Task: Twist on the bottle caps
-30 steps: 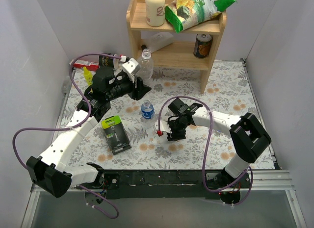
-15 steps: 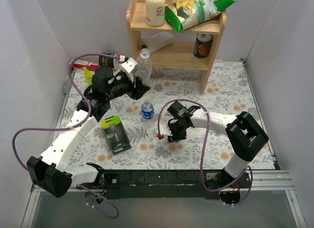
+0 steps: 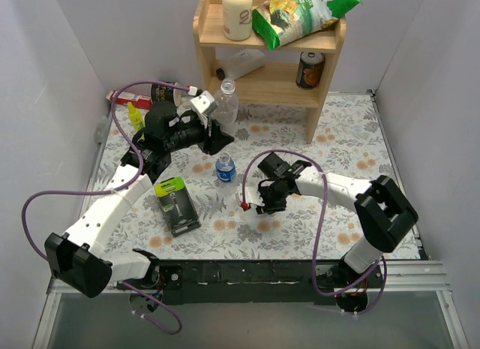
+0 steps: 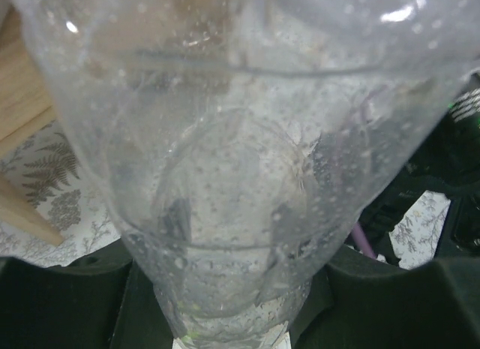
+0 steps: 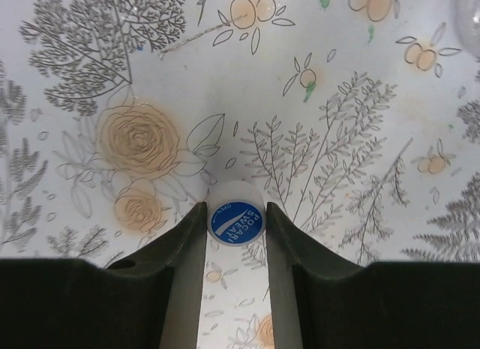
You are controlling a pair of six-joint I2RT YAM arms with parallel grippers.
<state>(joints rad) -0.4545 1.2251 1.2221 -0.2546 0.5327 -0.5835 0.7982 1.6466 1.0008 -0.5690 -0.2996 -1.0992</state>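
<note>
Sitting flat on the floral tablecloth [image 5: 360, 79], the bottle cap [image 5: 235, 222] shows its blue top with white lettering. The right gripper [image 5: 235, 211] is lowered over it, one finger [image 5: 184, 251] pressed against each side of the cap, so it grasps the cap at table level, near the middle of the table. Just to the left, close to that gripper, the labelled bottle [image 3: 226, 169] stands upright with its blue band showing; its top is too small to tell capped from bare. Farther back and left, the left gripper [image 3: 219, 133] is clenched round the lower part of the plain bottle [image 3: 226, 101], which points neck up in front of the left leg of the wooden shelf [image 3: 315, 94]. In the left wrist view this clear, droplet-speckled bottle fills nearly the whole frame between the dark fingers. A green and black box [image 3: 175, 206] lies on the cloth near the left arm, and a yellow squeeze bottle [image 3: 135, 115] stands at the far left. The shelf carries a can [image 3: 310, 69], a snack bag [image 3: 301, 11] and a white bottle [image 3: 237, 13].
</note>
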